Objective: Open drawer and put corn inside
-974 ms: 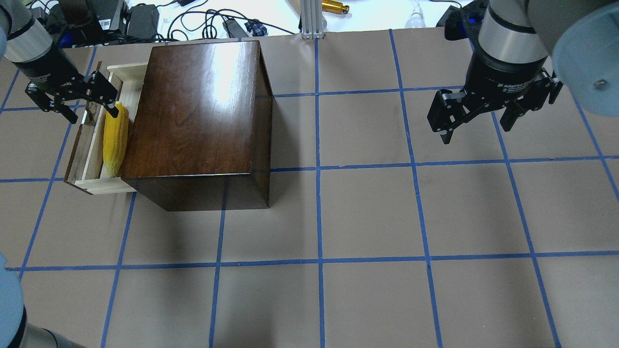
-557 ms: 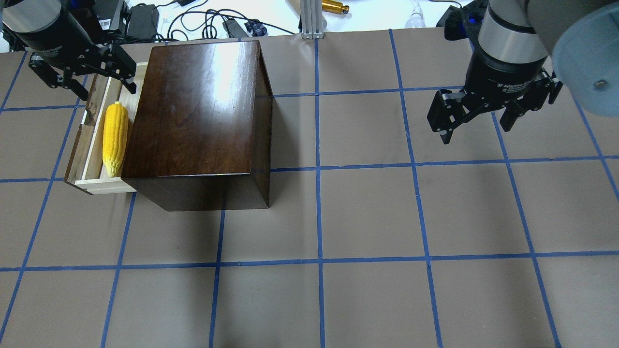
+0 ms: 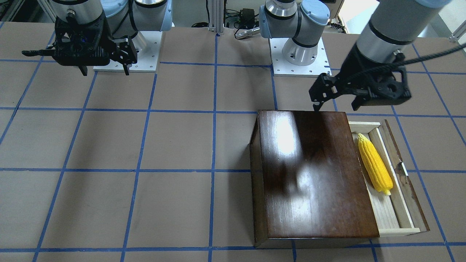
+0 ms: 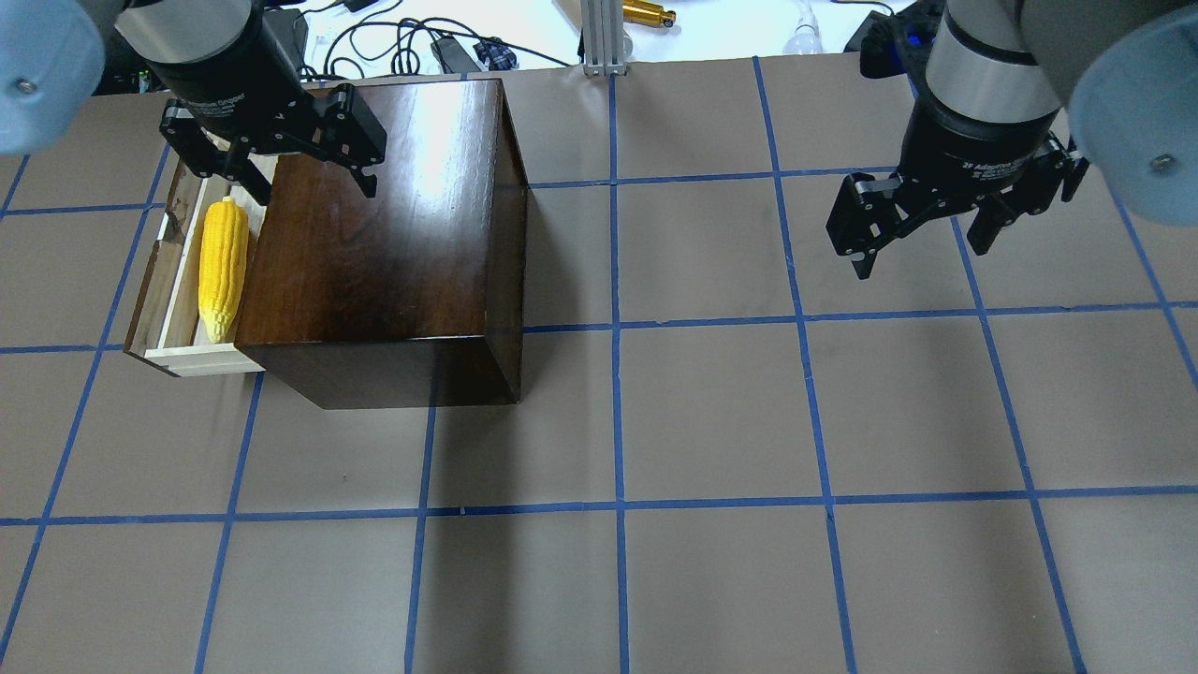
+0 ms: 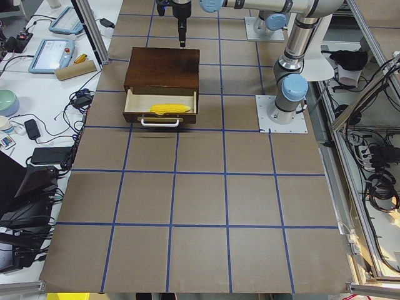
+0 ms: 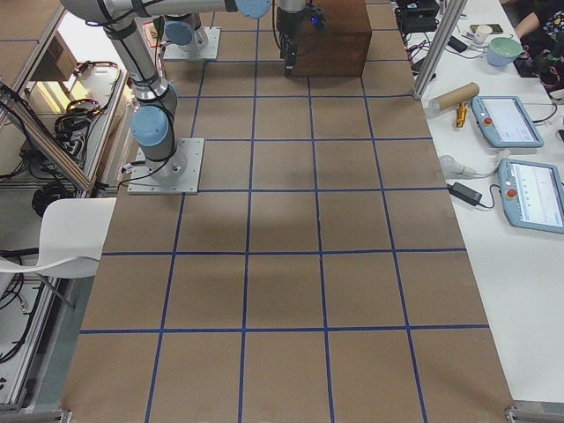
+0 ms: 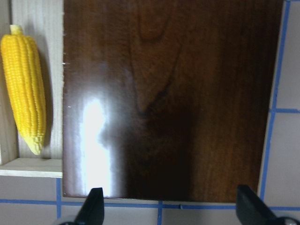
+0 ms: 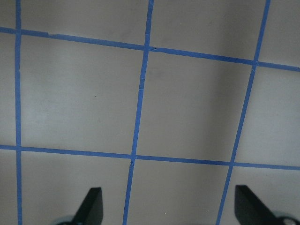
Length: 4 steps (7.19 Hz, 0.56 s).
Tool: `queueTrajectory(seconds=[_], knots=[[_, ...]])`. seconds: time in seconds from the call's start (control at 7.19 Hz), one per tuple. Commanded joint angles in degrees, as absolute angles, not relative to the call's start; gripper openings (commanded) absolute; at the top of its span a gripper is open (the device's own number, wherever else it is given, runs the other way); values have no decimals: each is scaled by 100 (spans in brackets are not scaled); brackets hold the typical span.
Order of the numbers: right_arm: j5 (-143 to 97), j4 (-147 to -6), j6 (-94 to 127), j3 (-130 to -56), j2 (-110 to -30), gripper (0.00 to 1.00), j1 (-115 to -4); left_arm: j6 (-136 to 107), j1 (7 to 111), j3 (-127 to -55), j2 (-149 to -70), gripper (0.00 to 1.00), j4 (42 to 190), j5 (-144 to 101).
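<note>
The yellow corn (image 4: 224, 267) lies lengthwise in the pulled-out pale-wood drawer (image 4: 168, 309) at the left side of the glossy dark-brown box (image 4: 384, 215). It also shows in the front view (image 3: 375, 167), the left wrist view (image 7: 26, 86) and the exterior left view (image 5: 170, 109). My left gripper (image 4: 309, 183) is open and empty, raised over the box's far left part, clear of the corn. My right gripper (image 4: 922, 248) is open and empty, hanging above bare table far to the right.
The drawer's dark front panel with its metal pull (image 5: 161, 123) faces away from the box. Cables, chargers and a metal post (image 4: 599, 37) lie beyond the table's far edge. Blue tape lines grid the brown table (image 4: 711, 421).
My left gripper has risen from the drawer and moved right, from beside the corn to over the box top. The corn stays in the drawer. The right arm has not moved.
</note>
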<state>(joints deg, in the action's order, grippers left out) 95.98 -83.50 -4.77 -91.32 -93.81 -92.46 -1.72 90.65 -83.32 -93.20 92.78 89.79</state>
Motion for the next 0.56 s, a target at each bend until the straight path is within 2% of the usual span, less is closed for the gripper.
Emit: queueTrajectory(seconds=[0.0, 0.42], knots=[[9598, -8350, -483, -9132, -9387, 100, -9246, -185, 9141, -8376, -9255, 100, 9308, 8956], [9606, -8350, -475, -9132, -9387, 100, -9246, -185, 9141, -8394, -9220, 100, 9360, 8982]])
